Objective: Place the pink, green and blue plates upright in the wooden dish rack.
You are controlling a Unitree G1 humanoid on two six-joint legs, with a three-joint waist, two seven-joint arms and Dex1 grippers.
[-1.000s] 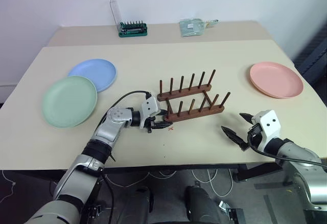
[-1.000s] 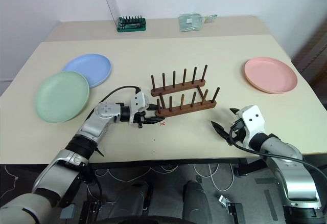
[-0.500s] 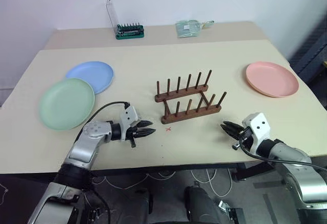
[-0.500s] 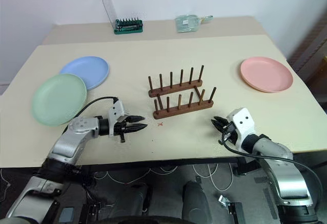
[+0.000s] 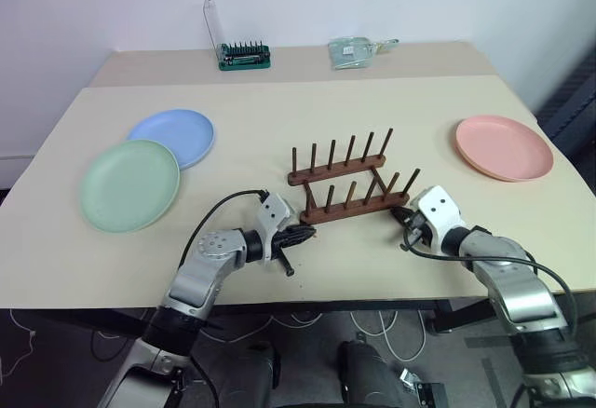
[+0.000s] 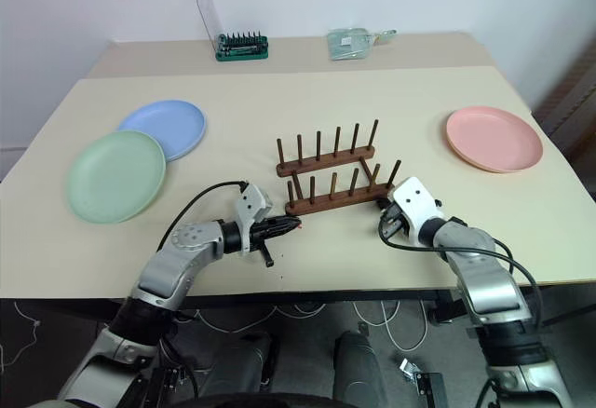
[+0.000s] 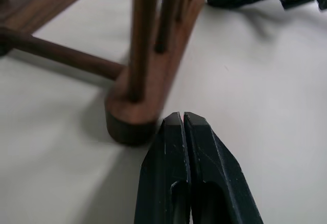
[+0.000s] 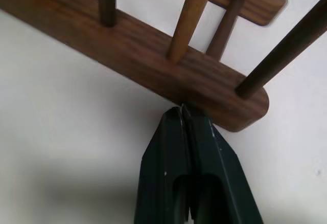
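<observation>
Open tabletop [image 5: 279,119] rings the wooden dish rack [image 5: 346,189] — except its near rail's ends, crowded by the left gripper [image 5: 307,234] and right gripper [image 5: 407,224].

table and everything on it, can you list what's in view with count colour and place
table: one, beige, with a second beige surface behind it
wooden dish rack: one, dark brown, two rails of upright pegs, middle of the table, no plates in it
green plate: one, lying flat at the table's left side
blue plate: one, flat, just behind the green plate, its edge under the green one
pink plate: one, flat, at the table's right side
green tool case: one, clear lid raised, far surface, left
clear packet: one, far surface, centre
left gripper: black jaws shut, at the left end of the rack's near rail
right gripper: black jaws shut, at the right end of that rail
</observation>
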